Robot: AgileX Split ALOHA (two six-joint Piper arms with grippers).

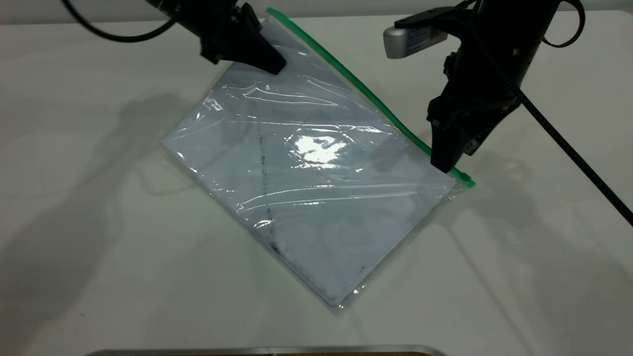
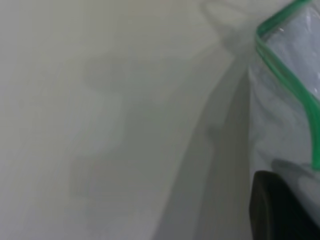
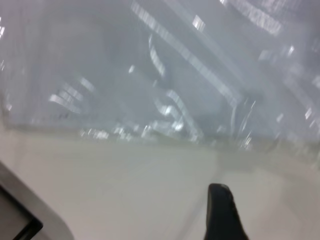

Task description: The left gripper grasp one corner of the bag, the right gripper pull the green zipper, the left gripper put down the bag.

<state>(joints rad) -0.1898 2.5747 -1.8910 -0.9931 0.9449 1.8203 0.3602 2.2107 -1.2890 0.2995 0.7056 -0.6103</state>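
Observation:
The bag [image 1: 316,188], a clear flat pouch with white sheets and a dark smudge line inside, lies slanted on the white table [image 1: 99,247]. Its far corner is raised, and my left gripper [image 1: 277,64] is shut on that corner. In the left wrist view one black finger [image 2: 285,210] sits against the bag's corner [image 2: 295,60]. The green zipper [image 1: 356,81] runs along the bag's far right edge. My right gripper [image 1: 447,167] stands tip-down on the zipper close to its near end, just short of the slider. The right wrist view shows the bag's clear surface [image 3: 165,75].
A metal-edged object [image 1: 267,350] lies along the table's front edge; it also shows as a grey edge [image 3: 30,220] in the right wrist view. Bare white table surrounds the bag on the left, front and right.

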